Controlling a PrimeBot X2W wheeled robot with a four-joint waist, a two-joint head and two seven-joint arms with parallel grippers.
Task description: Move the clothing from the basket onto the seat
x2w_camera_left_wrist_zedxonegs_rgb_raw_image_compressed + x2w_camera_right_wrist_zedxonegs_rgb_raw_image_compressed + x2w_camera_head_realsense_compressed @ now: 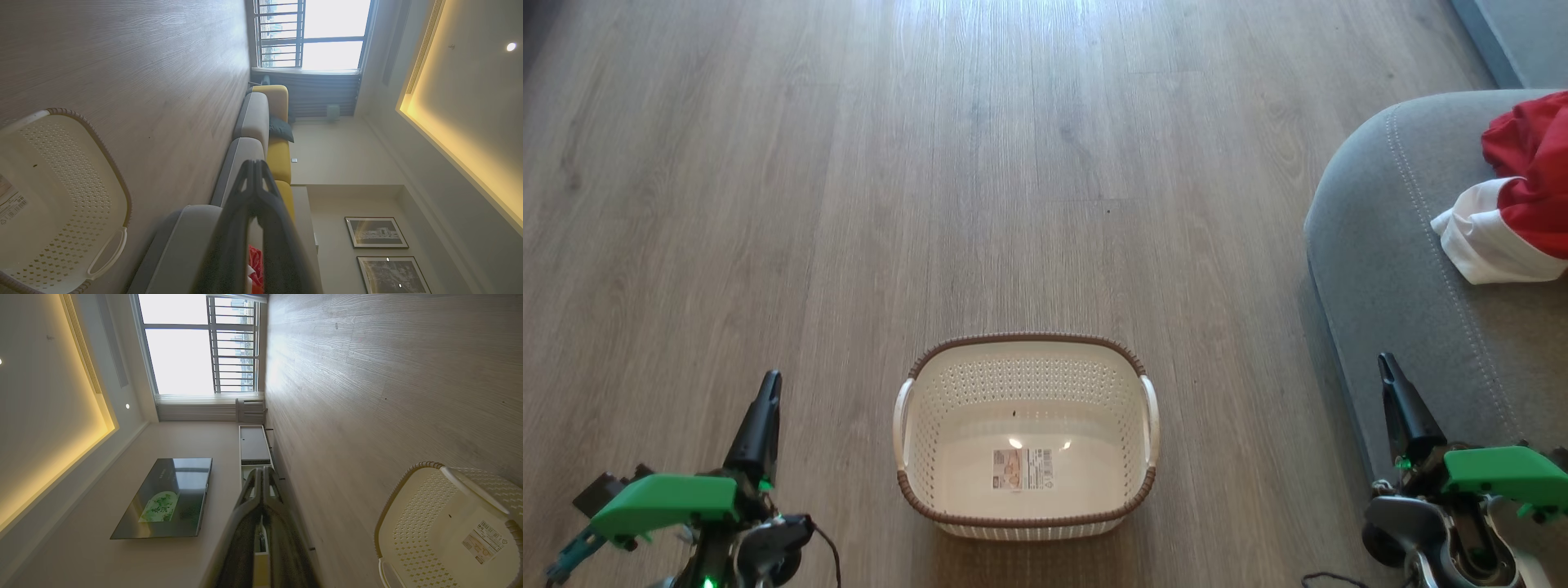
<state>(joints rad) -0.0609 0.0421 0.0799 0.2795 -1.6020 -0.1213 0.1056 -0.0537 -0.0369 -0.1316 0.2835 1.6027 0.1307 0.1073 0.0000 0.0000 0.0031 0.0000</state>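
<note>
In the head view the basket (1027,336) stands on the wooden floor (849,163) between the two arms, with a printed label (1023,469) on its bottom, too small to read. The clothing (1523,204), red with a white panel, lies on the seat (1388,245) at the right, well apart from the basket, and the frame edge cuts it off, so its full extent cannot be told. The left gripper (770,384) at lower left and the right gripper (1387,363) at lower right, just in front of the seat's edge, each show as a single dark spike, fingers pressed together with nothing between them. In the left wrist view the left gripper (255,163) has its tips meeting. Through the slit lower down a scrap of red clothing (255,261) shows on the seat (184,237), mostly hidden by the fingers. The basket (110,171) is cut off at the left and bottom edges. In the right wrist view the right gripper (261,470) is likewise closed and empty, its base blurred. The basket (408,522) sits at the lower right, cropped by the frame, well away from a wall-mounted television (167,498).
</note>
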